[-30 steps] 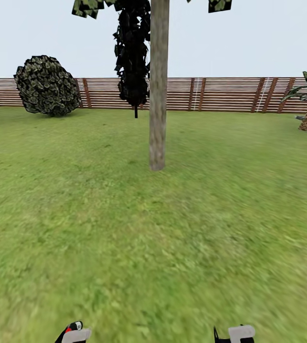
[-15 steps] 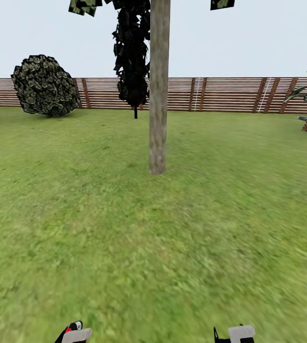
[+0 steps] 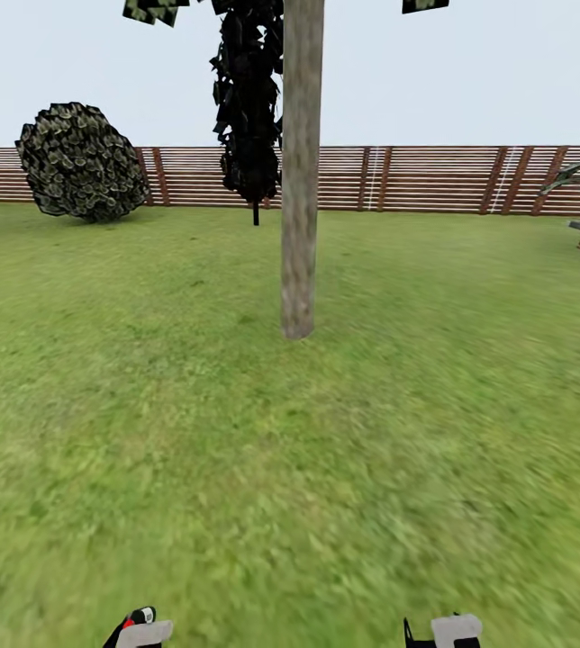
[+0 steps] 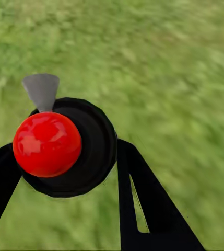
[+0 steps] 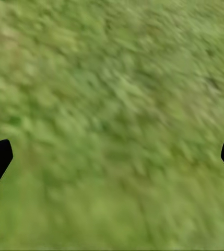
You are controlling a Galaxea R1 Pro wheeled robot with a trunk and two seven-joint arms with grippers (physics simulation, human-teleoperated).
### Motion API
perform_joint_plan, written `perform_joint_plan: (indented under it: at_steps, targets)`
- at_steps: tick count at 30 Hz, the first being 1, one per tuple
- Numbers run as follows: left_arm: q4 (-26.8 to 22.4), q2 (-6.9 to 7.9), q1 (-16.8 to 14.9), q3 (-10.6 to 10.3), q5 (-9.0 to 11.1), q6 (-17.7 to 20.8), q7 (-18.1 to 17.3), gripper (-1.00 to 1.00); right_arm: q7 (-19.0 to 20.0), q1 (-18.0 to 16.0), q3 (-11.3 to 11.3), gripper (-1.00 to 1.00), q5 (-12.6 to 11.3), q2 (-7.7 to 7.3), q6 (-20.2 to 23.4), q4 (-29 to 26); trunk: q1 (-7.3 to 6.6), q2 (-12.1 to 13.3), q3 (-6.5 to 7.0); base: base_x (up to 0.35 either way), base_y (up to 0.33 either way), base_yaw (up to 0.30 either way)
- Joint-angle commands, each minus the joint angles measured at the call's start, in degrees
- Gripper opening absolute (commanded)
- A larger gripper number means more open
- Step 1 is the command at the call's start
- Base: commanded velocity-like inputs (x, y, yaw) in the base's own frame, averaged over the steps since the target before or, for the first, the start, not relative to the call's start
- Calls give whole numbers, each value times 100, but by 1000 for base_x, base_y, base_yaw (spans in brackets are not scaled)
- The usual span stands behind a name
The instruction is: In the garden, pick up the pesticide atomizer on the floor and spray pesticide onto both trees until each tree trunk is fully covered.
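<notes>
Left wrist view: pesticide atomizer (image 4: pixel 65 146) clamped between left gripper (image 4: pixel 65 172) fingers; right gripper (image 5: pixel 112 157) wide, empty.

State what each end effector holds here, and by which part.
The left end effector holds the pesticide atomizer, fingers flanking its round black body under the red cap. The right end effector is open, empty above grass.

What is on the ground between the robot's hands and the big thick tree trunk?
Just blurry green grass: the head view shows nothing lying between the two grippers, left and right, and the thick mottled beige-grey tree trunk.
</notes>
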Motion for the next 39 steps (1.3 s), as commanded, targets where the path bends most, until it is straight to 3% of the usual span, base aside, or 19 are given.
perform_joint_plan:
  at_steps: [1,39]
  targets:
    - [-1,0,0,0,-1,1,1,-100,0,0,0,100,0,0,0,1,0,0,0,338,0,0]
    - [-1,0,0,0,-1,3,1,-100,0,0,0,100,0,-1,0,-1,0,0,0,337,-17,0]
